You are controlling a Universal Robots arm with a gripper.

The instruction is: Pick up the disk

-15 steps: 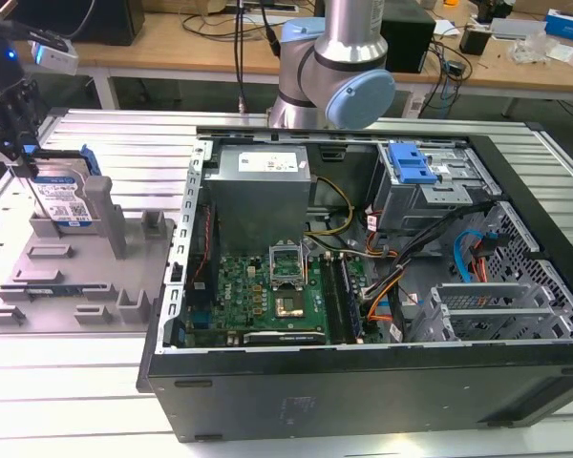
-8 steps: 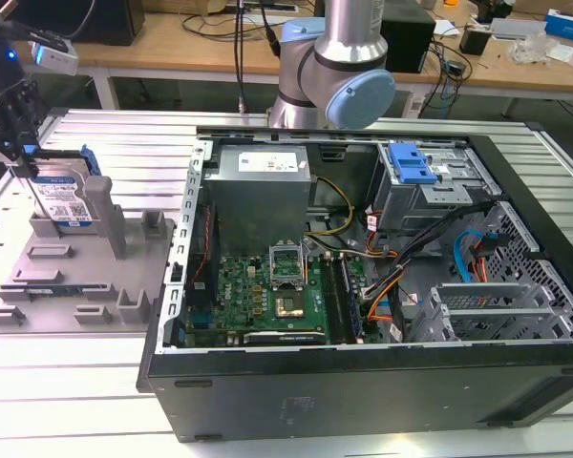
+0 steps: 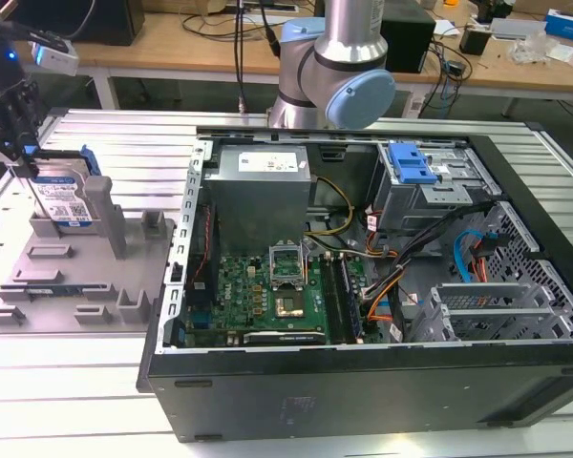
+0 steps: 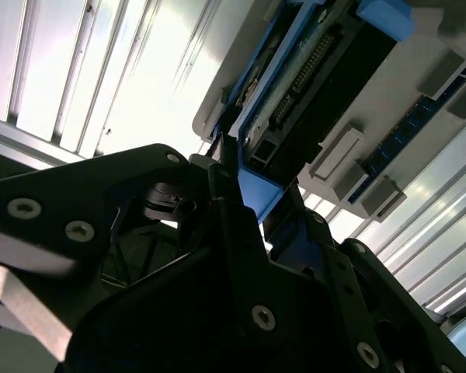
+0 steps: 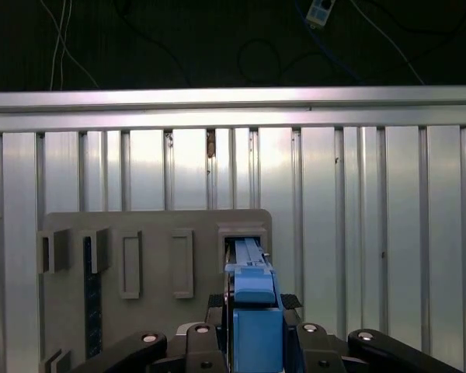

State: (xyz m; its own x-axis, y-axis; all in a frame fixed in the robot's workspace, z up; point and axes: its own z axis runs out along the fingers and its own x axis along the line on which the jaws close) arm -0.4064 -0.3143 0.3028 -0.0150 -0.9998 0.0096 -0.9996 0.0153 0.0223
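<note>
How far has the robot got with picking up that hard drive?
Done so far: the gripper has reached the disk, which stands on edge in the grey fixture tray on the exterior view's left. In hand: in the first wrist view the fingers flank the disk's blue rail. Left: the lift; the disk sits in its slot, not yet raised.
</note>
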